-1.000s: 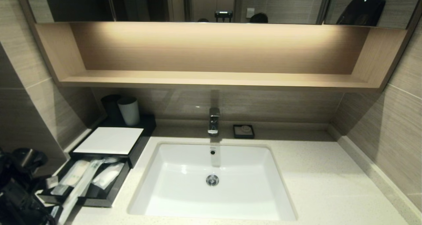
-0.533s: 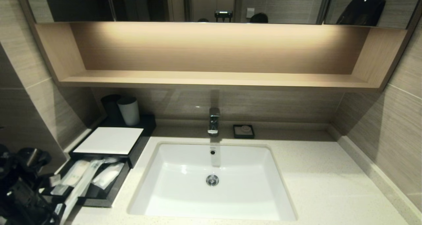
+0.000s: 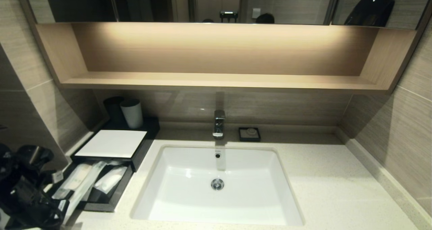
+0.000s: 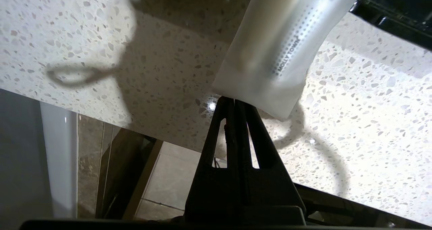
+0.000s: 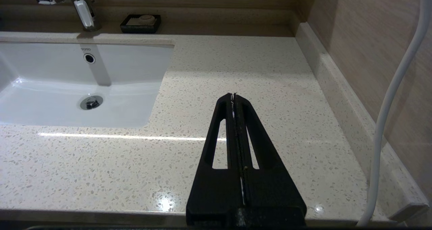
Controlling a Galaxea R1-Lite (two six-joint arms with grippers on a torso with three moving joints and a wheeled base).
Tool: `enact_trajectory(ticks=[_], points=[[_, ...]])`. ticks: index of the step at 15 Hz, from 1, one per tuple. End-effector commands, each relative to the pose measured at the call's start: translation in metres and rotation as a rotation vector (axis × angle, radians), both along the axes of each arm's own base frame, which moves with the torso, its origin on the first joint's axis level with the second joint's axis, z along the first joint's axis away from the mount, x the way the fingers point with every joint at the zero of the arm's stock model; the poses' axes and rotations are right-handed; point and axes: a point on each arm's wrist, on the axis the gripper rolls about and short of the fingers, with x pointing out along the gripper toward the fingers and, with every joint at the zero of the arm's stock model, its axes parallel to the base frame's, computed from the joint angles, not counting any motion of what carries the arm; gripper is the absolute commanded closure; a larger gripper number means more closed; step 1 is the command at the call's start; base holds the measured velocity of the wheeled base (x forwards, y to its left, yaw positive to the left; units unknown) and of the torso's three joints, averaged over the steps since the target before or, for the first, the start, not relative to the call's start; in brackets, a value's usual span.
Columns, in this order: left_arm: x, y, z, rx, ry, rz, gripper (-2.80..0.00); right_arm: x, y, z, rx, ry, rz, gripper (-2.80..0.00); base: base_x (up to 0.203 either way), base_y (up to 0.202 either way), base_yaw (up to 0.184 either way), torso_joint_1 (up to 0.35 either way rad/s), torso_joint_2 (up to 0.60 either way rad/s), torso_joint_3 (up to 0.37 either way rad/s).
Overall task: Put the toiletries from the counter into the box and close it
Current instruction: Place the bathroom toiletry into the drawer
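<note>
One long packet [image 4: 273, 51] in whitish wrap sticks out past the front edge of the drawer [image 3: 101, 203] and hangs over the tabletop [image 4: 101, 37]. Its end is right at the tip of the left pincer [image 4: 234, 100]. The two fingers of this pincer are pressed tight together. The packet's end touches the tip, but I cannot tell if the fingers pinch it. Small dark letters run along the wrap. In the head view the same packet [image 3: 81, 193] lies slanted across the open drawer, with its near end pointing at the left pincer [image 3: 55, 208].

A second long packet [image 3: 72, 181], with a green mark on it, lies in the drawer a little beyond the pincer, on the wall side. A short white sachet [image 3: 109, 179] lies in the drawer too, on the side nearer the sink.

The drawer is pulled out of the black box [image 3: 141, 152]. The flat white panel [image 3: 111, 143] on top of the box is farther from the pincer than the drawer. Behind it stand a light grey cup [image 3: 132, 113] and a dark cup [image 3: 113, 109].

The white sink [image 3: 216, 186] is far off to the side of the left pincer. The tap [image 3: 218, 123] and a small black soap dish [image 3: 249, 134] are behind the sink. A wooden shelf [image 3: 219, 80] hangs on the wall above.

The right pincer [image 5: 233, 98] is closed with nothing in it. It hangs over the tabletop [image 5: 253, 71] on the other side of the sink [image 5: 50, 88], well apart from the box.
</note>
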Motion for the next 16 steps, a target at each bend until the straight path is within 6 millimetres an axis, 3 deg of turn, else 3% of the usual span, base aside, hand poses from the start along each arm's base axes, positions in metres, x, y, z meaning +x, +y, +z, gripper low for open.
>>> enact_trajectory(ticks=[1, 16], points=[[0.004, 0.0, 0.003, 0.004, -0.016, -0.004, 0.0, 0.0, 0.0, 0.0, -0.001, -0.001, -0.001, 0.0, 0.0, 0.0, 0.0, 0.0, 0.0, 0.0], [0.027, -0.003, 0.01, 0.013, -0.072, -0.024, 0.0, 0.0, 0.0, 0.0, -0.001, 0.0, 0.0, 0.0, 0.0, 0.0, 0.0, 0.0, 0.0, 0.0]])
